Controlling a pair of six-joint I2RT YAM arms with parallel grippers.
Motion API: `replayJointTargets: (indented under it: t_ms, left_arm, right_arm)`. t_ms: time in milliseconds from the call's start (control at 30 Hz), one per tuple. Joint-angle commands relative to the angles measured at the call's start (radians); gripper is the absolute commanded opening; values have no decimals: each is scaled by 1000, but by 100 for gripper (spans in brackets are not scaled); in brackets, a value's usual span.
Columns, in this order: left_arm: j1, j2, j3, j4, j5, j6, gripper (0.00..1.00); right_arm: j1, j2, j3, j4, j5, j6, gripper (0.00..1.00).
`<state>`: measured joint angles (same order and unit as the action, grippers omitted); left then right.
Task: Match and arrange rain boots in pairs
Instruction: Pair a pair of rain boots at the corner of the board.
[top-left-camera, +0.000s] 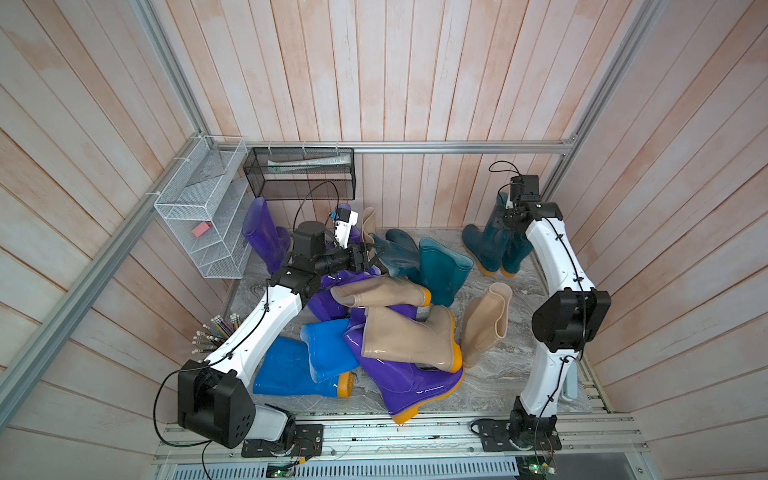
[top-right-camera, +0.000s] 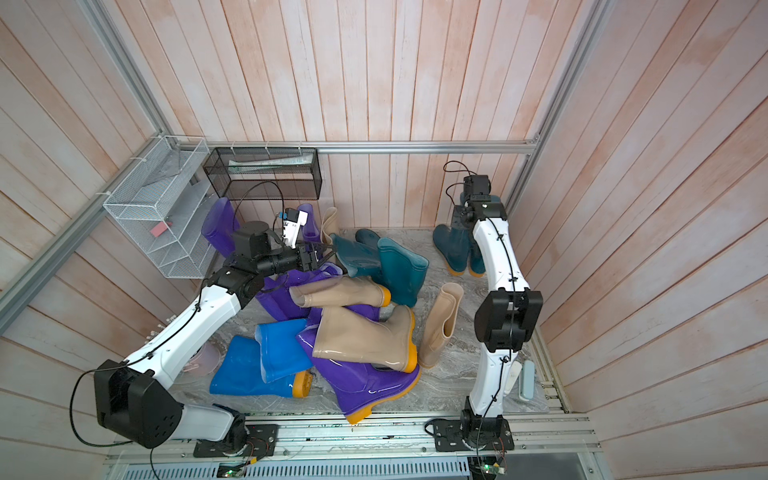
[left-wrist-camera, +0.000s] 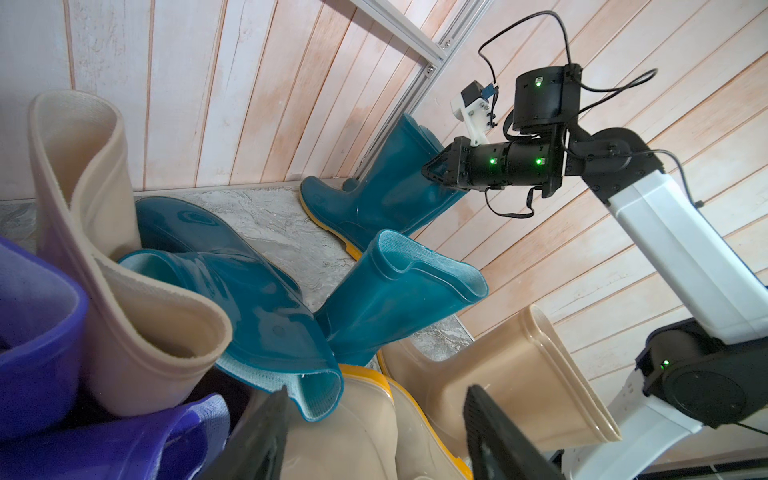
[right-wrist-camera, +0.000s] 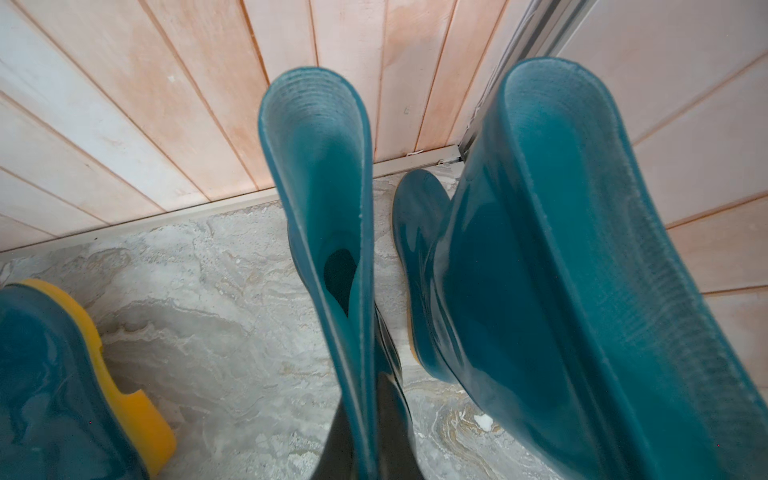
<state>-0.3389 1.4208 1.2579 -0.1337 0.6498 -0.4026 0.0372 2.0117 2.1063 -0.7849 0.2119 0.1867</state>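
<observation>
A marble-patterned tabletop (top-left-camera: 498, 374), boxed in by pale wooden walls, is seen from above with two robot arms reaching in. In the far right corner two dark teal boots (top-left-camera: 488, 245) stand upright side by side on orange-yellow soles. The right arm (top-left-camera: 555, 257) reaches over them. The right jaws are pinched shut on the top rim of the gripped boot (right-wrist-camera: 328, 187), with its partner boot (right-wrist-camera: 582, 249) just beside it.

The other boots lie heaped in the middle: beige boots (top-left-camera: 407, 340) on top, purple boots (top-left-camera: 407, 386) and bright blue boots (top-left-camera: 299, 370) beneath. A lone purple boot (top-left-camera: 259, 232) stands at the back left, near a white wire basket (top-left-camera: 199, 208) on the wall.

The left arm (top-left-camera: 257, 328) stretches over the heap. The left jaws are apart and hold nothing, just beside the open mouth of a fallen teal boot (left-wrist-camera: 266, 316).
</observation>
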Motion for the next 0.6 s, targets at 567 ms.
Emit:
replayJointTargets:
  t_ms: [567]
  left_arm:
    - [-3, -16, -15, 12, -9, 22, 69]
  right_arm:
    - [-37, -49, -45, 130, 54, 62, 0]
